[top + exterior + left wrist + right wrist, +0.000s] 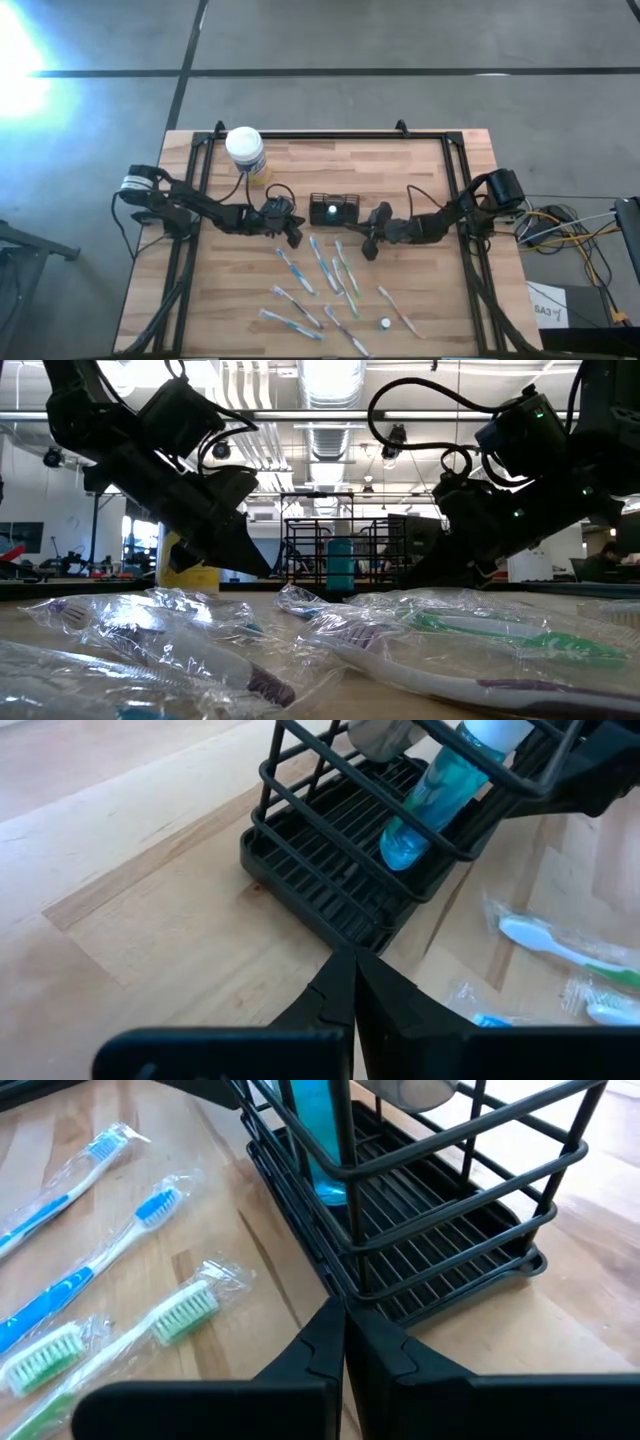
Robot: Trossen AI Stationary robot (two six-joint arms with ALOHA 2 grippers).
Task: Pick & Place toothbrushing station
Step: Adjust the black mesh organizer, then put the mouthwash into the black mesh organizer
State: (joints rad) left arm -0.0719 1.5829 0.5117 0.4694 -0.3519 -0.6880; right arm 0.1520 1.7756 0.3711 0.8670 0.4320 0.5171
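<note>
The toothbrushing station (334, 209), a small black wire holder on a slatted tray, stands mid-table with a teal bottle (430, 800) upright inside. My left gripper (296, 238) is shut just off the station's near left corner (330, 925). My right gripper (371, 247) is shut just off its near right corner (350, 1295). Both point slanting down toward the station (440, 1210). In the high view a strip of bare wood shows between the left gripper and the tray.
Several wrapped toothbrushes (320, 285) lie scattered on the near half of the table, close in front of both grippers. A small white cap (385, 323) lies among them. A white-lidded yellow jar (245, 150) stands at the far left. A black frame (330, 135) borders the table.
</note>
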